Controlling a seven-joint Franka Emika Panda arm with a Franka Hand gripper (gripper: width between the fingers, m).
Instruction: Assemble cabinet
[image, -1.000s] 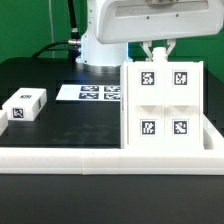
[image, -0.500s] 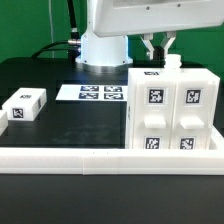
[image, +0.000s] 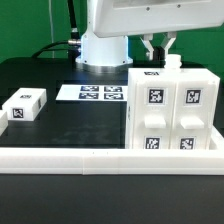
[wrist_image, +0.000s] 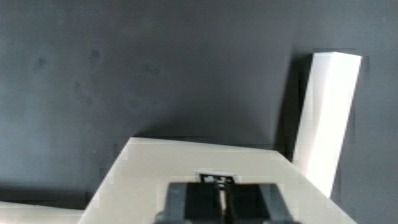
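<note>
Rail (image: 90, 160) along front, likely a stop. Cabinet (image: 170, 105) upright just behind it on exterior view's right, probably braced there. Block (image: 25, 104) well apart, unfitted. Gripper (image: 160, 52) just above cabinet top; jaws shut, empty.

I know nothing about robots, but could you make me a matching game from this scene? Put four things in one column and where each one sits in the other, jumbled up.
Things
1. cabinet
2. small block
3. marker board
4. rail

Places
A. lying flat on the table, mid-scene, towards the back
B. running along the front edge
C. alone at the exterior view's left
D. standing upright at the exterior view's right

Pairs: 1-D, 2-C, 3-A, 4-B
</note>
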